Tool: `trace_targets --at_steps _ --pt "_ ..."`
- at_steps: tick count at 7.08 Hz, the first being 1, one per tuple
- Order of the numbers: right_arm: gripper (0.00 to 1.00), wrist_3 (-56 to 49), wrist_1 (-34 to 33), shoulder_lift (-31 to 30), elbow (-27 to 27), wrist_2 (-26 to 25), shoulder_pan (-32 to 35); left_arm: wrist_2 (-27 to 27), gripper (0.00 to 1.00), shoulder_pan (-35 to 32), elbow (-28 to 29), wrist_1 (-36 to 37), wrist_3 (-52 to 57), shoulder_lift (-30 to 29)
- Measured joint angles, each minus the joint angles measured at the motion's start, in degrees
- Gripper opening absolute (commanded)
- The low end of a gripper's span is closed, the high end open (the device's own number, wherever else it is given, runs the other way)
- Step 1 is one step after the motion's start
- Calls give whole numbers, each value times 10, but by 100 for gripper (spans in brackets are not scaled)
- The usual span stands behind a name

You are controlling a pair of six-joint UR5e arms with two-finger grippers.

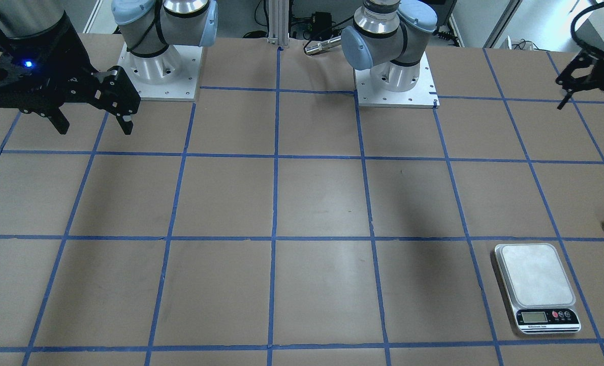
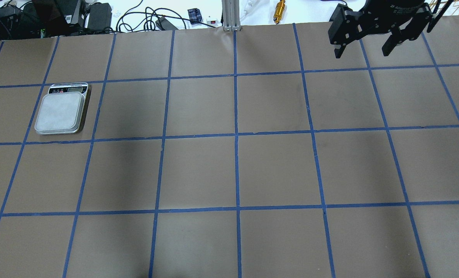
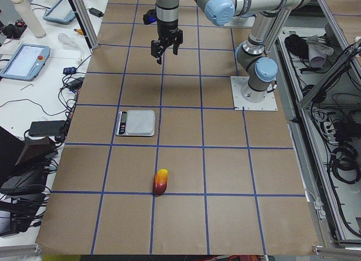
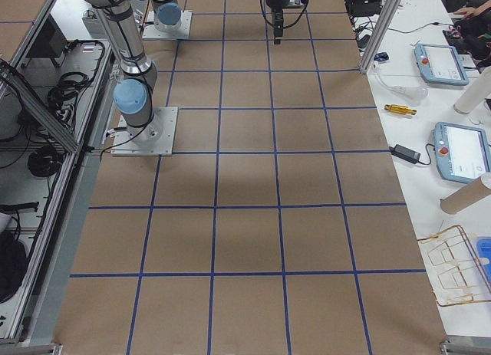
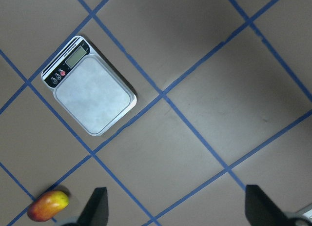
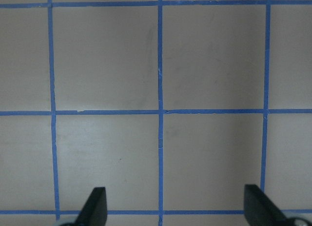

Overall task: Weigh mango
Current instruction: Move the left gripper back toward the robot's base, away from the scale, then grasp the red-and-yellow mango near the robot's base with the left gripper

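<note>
The mango (image 3: 161, 182) lies on its side on a blue tape line near the table's left end, yellow tip toward the scale (image 3: 135, 123) and red end away from it. It is apart from the scale and nothing touches it. The platform is bare, so I'd judge the pickup has not yet begun and falls to the left gripper (image 5: 175, 201), which hangs high above with both mango and scale in its wrist view. To do it well, the wrist should centre over the fruit's thickest part and turn so the jaws close across its narrow width. Smooth, rounded skin could slip or roll if caught near an end. The left fingers (image 5: 97, 206) stand wide apart, holding and touching nothing. The right gripper (image 2: 362, 51), far across the table, is likewise spread and empty.
</note>
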Motion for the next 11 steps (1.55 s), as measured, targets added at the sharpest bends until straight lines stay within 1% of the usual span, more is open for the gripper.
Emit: trace_targets --at_steps 2,3,5,7,9,11 --pt "100 0 0 0 0 0 0 -15 98 105 3 26 165 -31" --pt "100 0 0 0 0 0 0 -17 98 139 7 43 225 -54" --pt "100 0 0 0 0 0 0 -32 98 189 21 65 310 -117" --pt "100 0 0 0 0 0 0 -37 98 219 61 102 399 -200" --pt "100 0 0 0 0 0 0 -38 98 232 114 138 481 -285" --pt "100 0 0 0 0 0 0 -41 100 233 148 168 516 -355"
